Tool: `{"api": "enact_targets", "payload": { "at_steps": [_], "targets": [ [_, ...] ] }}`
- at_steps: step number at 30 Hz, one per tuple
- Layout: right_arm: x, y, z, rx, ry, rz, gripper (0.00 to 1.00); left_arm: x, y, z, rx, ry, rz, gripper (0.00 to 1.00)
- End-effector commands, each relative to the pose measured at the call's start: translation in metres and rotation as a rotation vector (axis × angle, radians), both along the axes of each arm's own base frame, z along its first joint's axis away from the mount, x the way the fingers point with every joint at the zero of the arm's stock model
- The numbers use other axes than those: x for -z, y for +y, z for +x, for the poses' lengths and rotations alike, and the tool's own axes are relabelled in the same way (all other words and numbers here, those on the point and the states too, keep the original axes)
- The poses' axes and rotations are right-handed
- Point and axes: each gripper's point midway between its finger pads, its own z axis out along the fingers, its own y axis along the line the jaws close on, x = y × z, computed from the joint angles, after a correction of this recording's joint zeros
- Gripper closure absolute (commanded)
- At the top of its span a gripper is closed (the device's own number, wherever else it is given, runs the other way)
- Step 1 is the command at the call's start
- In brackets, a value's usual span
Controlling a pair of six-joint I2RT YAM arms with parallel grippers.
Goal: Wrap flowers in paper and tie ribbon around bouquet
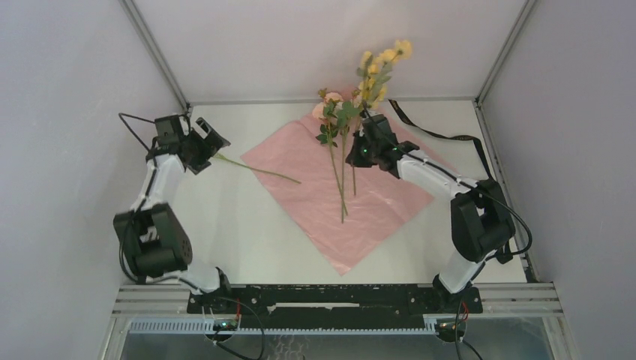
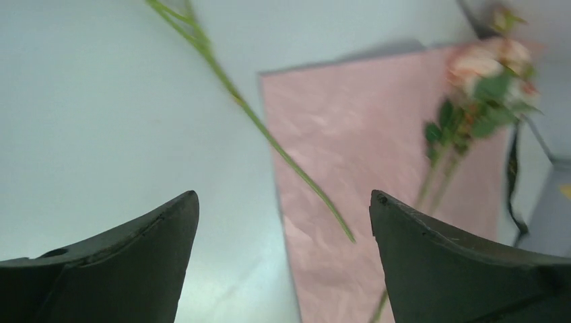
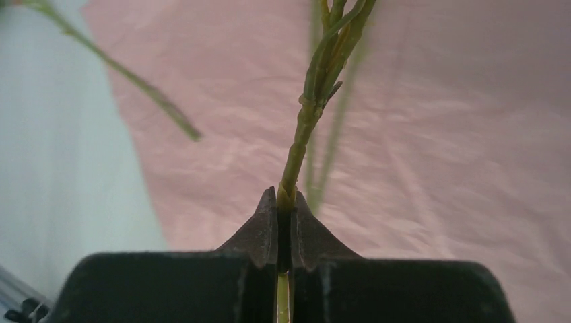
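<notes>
The pink paper (image 1: 360,206) lies flat as a diamond in the middle of the table. Pink flowers (image 1: 330,112) rest on its far corner, their stems (image 1: 342,191) running down the sheet. My right gripper (image 1: 365,144) is shut on the stem (image 3: 306,128) of the yellow flowers (image 1: 382,67) and holds them upright above the paper (image 3: 438,168). My left gripper (image 1: 201,144) stands open at the far left with nothing between its fingers (image 2: 135,249). A loose green stem (image 1: 259,170) runs from beside it onto the paper's left corner (image 2: 363,134). The dark ribbon (image 1: 442,135) lies at the back right.
The metal frame posts (image 1: 154,52) and grey walls close in the table at the back and sides. The ribbon (image 2: 513,168) trails past the paper's far edge near the pink flowers (image 2: 485,64). The loose stem (image 3: 135,87) crosses the paper's edge to the left of my right gripper (image 3: 285,198).
</notes>
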Motion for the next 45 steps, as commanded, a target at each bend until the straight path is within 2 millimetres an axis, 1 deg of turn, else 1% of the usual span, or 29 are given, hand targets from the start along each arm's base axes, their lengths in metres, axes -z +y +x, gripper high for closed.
{"api": "enact_targets", "payload": {
  "at_steps": [1, 4, 5, 8, 10, 13, 15, 16, 20, 25, 27, 28, 30, 32, 33, 34, 37, 39, 42, 45],
  "targets": [
    [-0.003, -0.045, 0.002, 0.035, -0.005, -0.112, 0.99, 0.027, 0.057, 0.031, -0.182, 0.14, 0.088, 0.0],
    [0.011, -0.057, 0.011, 0.037, 0.012, -0.137, 0.8, 0.051, 0.072, 0.052, -0.211, 0.217, 0.104, 0.0],
    [0.019, -0.058, 0.013, 0.021, 0.043, -0.116, 0.73, 0.058, 0.076, 0.064, -0.207, 0.231, 0.11, 0.0],
    [0.031, -0.068, 0.013, 0.028, 0.104, -0.096, 0.57, 0.071, 0.09, 0.08, -0.212, 0.289, 0.151, 0.0],
    [0.037, -0.072, 0.01, 0.03, 0.126, -0.109, 0.49, 0.082, 0.099, 0.087, -0.228, 0.326, 0.182, 0.0],
    [0.038, -0.071, 0.003, 0.004, 0.146, -0.111, 0.47, 0.093, 0.11, 0.1, -0.251, 0.355, 0.209, 0.0],
    [0.036, -0.07, -0.001, -0.007, 0.154, -0.11, 0.47, 0.094, 0.113, 0.112, -0.257, 0.353, 0.206, 0.01],
    [0.036, -0.07, -0.004, -0.012, 0.158, -0.113, 0.47, 0.101, 0.114, 0.115, -0.258, 0.37, 0.203, 0.02],
    [0.031, -0.073, -0.009, -0.017, 0.159, -0.126, 0.47, 0.114, 0.121, 0.123, -0.272, 0.399, 0.218, 0.07],
    [0.024, -0.078, -0.014, -0.013, 0.155, -0.143, 0.47, 0.135, 0.124, 0.128, -0.268, 0.439, 0.199, 0.18],
    [0.022, -0.083, -0.014, 0.004, 0.149, -0.163, 0.46, 0.146, 0.123, 0.13, -0.26, 0.45, 0.18, 0.27],
    [0.021, -0.087, -0.014, 0.014, 0.145, -0.176, 0.46, 0.151, 0.121, 0.131, -0.251, 0.456, 0.165, 0.34],
    [0.018, -0.09, -0.015, 0.022, 0.143, -0.182, 0.46, 0.153, 0.12, 0.131, -0.243, 0.454, 0.145, 0.6],
    [0.012, -0.092, -0.017, 0.026, 0.132, -0.183, 0.46, 0.154, 0.119, 0.128, -0.246, 0.46, 0.103, 0.87],
    [0.009, -0.092, -0.017, 0.025, 0.126, -0.182, 0.46, 0.155, 0.12, 0.125, -0.249, 0.463, 0.087, 0.97],
    [0.005, -0.093, -0.018, 0.026, 0.118, -0.18, 0.46, 0.154, 0.121, 0.123, -0.251, 0.464, 0.072, 1.0],
    [-0.004, -0.095, -0.02, 0.026, 0.096, -0.181, 0.46, 0.143, 0.128, 0.109, -0.266, 0.458, 0.03, 1.0],
    [-0.009, -0.096, -0.023, 0.025, 0.086, -0.186, 0.46, 0.131, 0.13, 0.097, -0.266, 0.431, 0.013, 1.0],
    [-0.017, -0.094, -0.028, 0.012, 0.069, -0.187, 0.45, 0.099, 0.124, 0.087, -0.225, 0.337, 0.03, 1.0],
    [-0.025, -0.084, -0.035, -0.022, 0.046, -0.184, 0.46, 0.072, 0.11, 0.071, -0.169, 0.271, 0.032, 1.0]
  ]
}}
